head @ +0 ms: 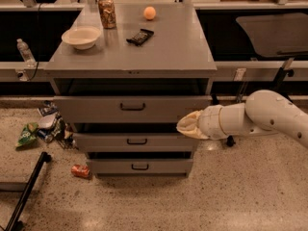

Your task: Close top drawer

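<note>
The top drawer (132, 108) is the widest gray front panel of the cabinet, with a small dark bar handle (133, 107) at its centre. It stands pulled out, with a dark gap between it and the cabinet top. My gripper (188, 125) sits at the end of the white arm, at the drawer front's lower right corner, pointing left. Its tip is at or just in front of the panel; I cannot tell whether it touches.
Two narrower gray drawers (136, 141) (140, 166) sit below, also partly out. On the cabinet top (178, 47) are a bowl (81, 36), a can (107, 12), an orange ball (149, 13) and a dark bar (140, 36). Litter (28, 134) and a can (80, 171) lie on the floor at left.
</note>
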Controlling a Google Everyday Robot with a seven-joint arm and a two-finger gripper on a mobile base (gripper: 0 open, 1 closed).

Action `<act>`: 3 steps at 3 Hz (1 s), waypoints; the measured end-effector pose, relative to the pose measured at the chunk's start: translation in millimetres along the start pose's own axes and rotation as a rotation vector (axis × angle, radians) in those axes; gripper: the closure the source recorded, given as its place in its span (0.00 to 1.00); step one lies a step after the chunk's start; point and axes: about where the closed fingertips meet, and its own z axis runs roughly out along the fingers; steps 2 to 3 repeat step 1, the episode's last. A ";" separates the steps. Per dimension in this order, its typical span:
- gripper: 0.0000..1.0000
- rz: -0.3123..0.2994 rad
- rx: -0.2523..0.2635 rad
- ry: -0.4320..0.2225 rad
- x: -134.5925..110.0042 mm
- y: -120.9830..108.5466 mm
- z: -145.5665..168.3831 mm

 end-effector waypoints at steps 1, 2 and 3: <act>0.53 0.003 -0.003 -0.003 -0.5 1.2 -0.2; 0.53 0.003 -0.003 -0.003 -0.5 1.2 -0.2; 0.53 0.003 -0.003 -0.003 -0.5 1.2 -0.2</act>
